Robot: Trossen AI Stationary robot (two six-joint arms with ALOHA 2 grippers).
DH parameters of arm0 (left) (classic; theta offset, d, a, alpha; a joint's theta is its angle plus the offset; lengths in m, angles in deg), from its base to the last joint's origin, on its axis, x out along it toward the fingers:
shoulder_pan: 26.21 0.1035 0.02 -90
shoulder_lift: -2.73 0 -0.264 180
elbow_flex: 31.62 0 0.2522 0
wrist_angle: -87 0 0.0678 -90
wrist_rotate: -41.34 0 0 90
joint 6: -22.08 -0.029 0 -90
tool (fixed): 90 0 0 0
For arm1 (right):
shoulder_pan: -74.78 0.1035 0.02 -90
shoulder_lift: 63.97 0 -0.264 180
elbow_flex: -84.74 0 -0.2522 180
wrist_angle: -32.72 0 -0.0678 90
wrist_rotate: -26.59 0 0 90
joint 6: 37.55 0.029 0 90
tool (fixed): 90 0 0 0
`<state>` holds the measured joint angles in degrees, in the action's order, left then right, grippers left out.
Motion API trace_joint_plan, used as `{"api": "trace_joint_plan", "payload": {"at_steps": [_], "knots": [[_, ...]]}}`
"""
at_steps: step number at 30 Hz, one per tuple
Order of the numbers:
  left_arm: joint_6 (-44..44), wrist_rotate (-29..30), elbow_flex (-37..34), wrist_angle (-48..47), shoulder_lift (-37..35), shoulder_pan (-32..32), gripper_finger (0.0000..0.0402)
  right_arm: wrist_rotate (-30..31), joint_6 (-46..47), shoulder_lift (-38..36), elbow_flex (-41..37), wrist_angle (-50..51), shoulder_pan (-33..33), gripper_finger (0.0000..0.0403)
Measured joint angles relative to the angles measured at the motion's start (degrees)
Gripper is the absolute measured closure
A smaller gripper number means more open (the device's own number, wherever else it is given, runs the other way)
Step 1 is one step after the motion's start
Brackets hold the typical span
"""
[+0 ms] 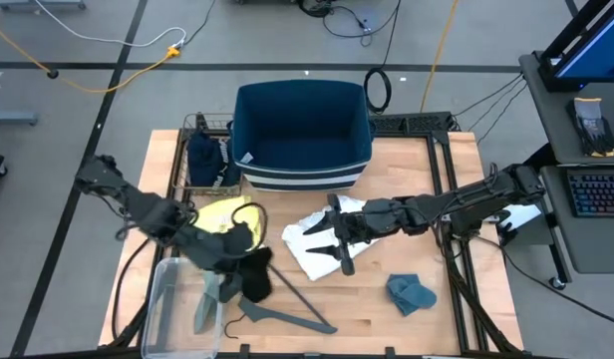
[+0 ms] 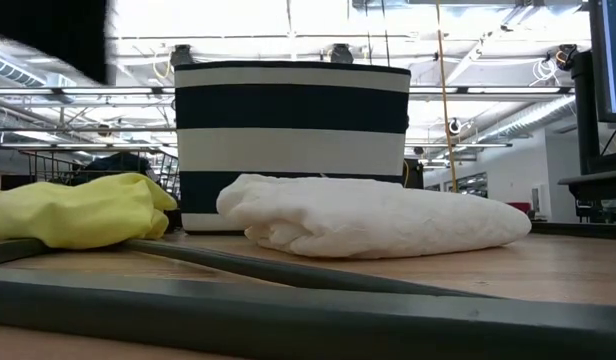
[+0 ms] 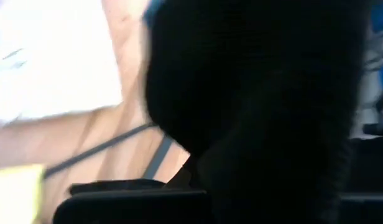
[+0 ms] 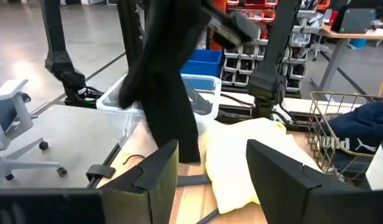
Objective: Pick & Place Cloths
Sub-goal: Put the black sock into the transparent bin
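Note:
A black cloth (image 4: 166,81) hangs from my left gripper (image 1: 230,251), which is shut on it above the table's near left part, beside a yellow cloth (image 1: 227,214). A white cloth (image 1: 322,249) lies crumpled mid-table. My right gripper (image 1: 332,244) hovers over it, open, with nothing between its fingers (image 4: 154,180). A teal rag (image 1: 412,292) lies near the front right. A navy cloth (image 1: 205,160) sits in a wire basket (image 1: 192,125) at the back left. My left gripper holds the black cloth by its upper end (image 4: 210,28), pinched between the shut fingers; the gripper's body hides whether that is an edge or a fold. The cloth hangs slack in a long bunched strip below the fingers, its lower end (image 4: 188,152) off the table.
A navy-and-white striped bin (image 1: 302,135) stands at the back middle. A clear plastic bin (image 1: 182,309) is at the near left corner. A grey hanger (image 1: 287,314) lies on the table beside it, under the black cloth.

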<state>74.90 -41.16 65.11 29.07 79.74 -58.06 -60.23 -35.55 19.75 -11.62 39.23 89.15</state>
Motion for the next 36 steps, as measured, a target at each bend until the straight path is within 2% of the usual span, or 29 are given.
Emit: {"api": "trace_joint_plan", "payload": {"at_steps": [9,12,19,27,36], "knots": [[12.14,10.36,10.69,-18.20,0.36,-10.74,0.0401,3.15,0.81,0.00,0.00,-0.26,0.00,0.0221],[17.23,11.61,12.48,-23.21,0.26,-13.82,0.0401,3.17,2.54,0.00,0.00,-0.17,0.00,0.0222],[29.71,9.03,13.28,-31.98,0.31,-20.41,0.0401,4.97,3.56,0.00,0.00,-0.22,0.00,0.0223],[41.42,5.69,13.28,-35.91,2.46,-25.98,0.0401,6.03,3.56,0.00,0.00,-1.21,0.00,0.0223],[46.37,3.90,13.28,-36.22,9.28,-29.03,0.0401,6.03,3.54,0.02,0.00,-1.50,-0.17,0.0226]]}}
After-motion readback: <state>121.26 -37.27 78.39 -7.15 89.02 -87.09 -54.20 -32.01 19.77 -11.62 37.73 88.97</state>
